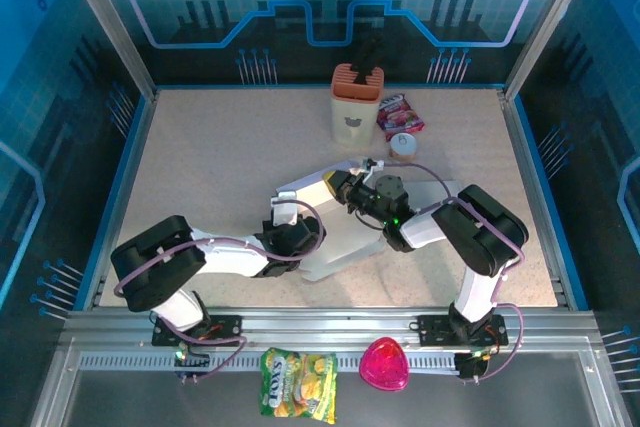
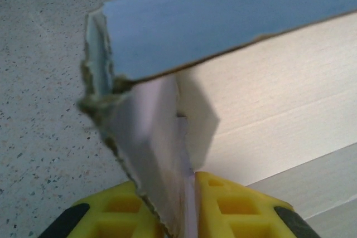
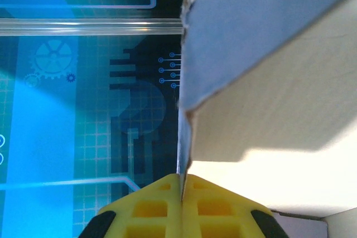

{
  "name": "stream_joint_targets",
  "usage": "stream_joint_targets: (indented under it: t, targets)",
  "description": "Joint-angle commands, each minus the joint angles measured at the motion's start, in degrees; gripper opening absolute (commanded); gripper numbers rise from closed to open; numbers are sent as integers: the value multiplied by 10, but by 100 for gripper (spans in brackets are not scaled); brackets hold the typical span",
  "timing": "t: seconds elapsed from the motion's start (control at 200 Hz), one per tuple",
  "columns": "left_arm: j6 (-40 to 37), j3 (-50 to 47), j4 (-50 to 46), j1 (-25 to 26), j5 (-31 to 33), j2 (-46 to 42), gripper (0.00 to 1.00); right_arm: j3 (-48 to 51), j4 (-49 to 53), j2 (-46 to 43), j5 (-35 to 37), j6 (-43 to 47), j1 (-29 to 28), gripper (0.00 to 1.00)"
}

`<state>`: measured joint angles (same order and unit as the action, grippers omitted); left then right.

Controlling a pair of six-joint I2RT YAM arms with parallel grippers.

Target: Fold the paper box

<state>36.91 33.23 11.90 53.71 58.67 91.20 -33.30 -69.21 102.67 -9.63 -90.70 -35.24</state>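
Note:
The white paper box [image 1: 335, 247] lies partly folded at the middle of the table, between both arms. My left gripper [image 1: 285, 215] is at its left end. In the left wrist view the yellow fingers [image 2: 234, 210] of the left gripper [image 2: 177, 193] are shut on a thin side flap of the box [image 2: 268, 110], which stands upright under a raised blue-grey panel. My right gripper [image 1: 345, 187] is at the box's far edge. In the right wrist view the right gripper [image 3: 183, 178] is shut on the thin edge of a raised box panel [image 3: 279, 137].
At the back of the table stand a cream container with an orange top [image 1: 357, 102], a red snack packet [image 1: 400, 115] and a small white round thing [image 1: 403, 144]. On the front ledge lie a yellow candy bag [image 1: 298, 382] and a pink heart-shaped thing [image 1: 384, 364].

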Motion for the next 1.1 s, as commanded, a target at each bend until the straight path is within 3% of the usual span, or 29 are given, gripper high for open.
stream_joint_targets:
  t: [0.0, 0.105, 0.245, 0.44, 0.545, 0.675, 0.77, 0.92, 1.096]
  targets:
    - [-32, 1, 36, -4, -27, 15, 12, 9, -5, 5, -37, -3, -2, 0]
    - [-27, 1, 32, -4, -22, 16, 0, 9, -5, 6, -37, -3, -2, 0]
    - [-2, 20, -15, -3, -9, 20, 0, 9, -3, 6, -35, -3, -4, 0]
    - [152, 98, -220, 1, 43, 43, 0, 11, 8, -2, -25, -4, -14, 0]
    - [179, 114, -258, 3, 53, 52, 0, 12, 28, -16, -23, -5, -16, 0]
    - [166, 106, -259, 3, 60, 40, 0, 22, 75, -67, -20, 11, -13, 40]
    - [132, 98, -249, 2, 68, 21, 0, 26, 158, -142, -20, 45, -8, 59]
    - [30, 67, -178, -3, 66, -22, 0, 15, 354, -291, -9, 127, 10, 74]
    - [-119, -8, -40, -43, -13, -95, 0, 2, 525, -415, -17, 198, 69, 75]
